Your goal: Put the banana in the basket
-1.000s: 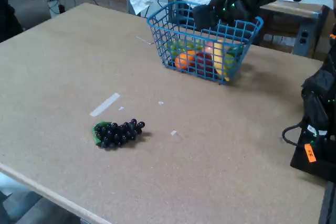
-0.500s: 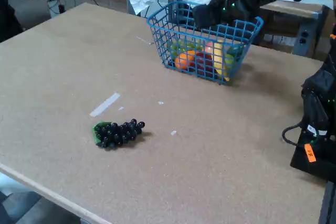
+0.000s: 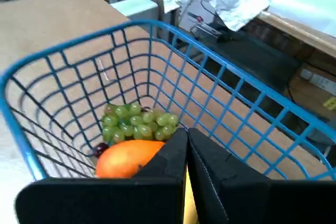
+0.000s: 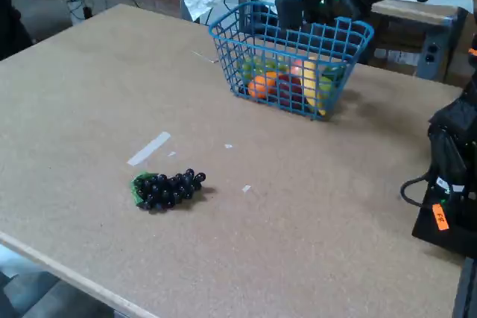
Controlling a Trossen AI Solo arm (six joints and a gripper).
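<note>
The blue wire basket [image 4: 220, 35] stands at the back of the table, and its rim [image 3: 79, 40] fills the wrist view. The yellow banana [image 4: 311, 83] lies inside it against the front right wall. In the wrist view only a yellow sliver of the banana [image 3: 189, 208] shows between the black fingers. My gripper [image 4: 287, 7] hangs just above the basket's back rim. Its fingertips meet in the wrist view [image 3: 186, 134], shut with nothing held.
In the basket also lie green grapes [image 3: 136, 121], an orange fruit [image 3: 126, 158] and a red fruit [image 4: 289, 83]. A dark purple grape bunch [image 4: 170, 188] and a tape strip [image 4: 149, 148] lie on the table. Black arm hardware [image 4: 451, 176] stands at the right edge.
The gripper has closed just above the basket's back rim. The banana and the other fruit have stayed where they were.
</note>
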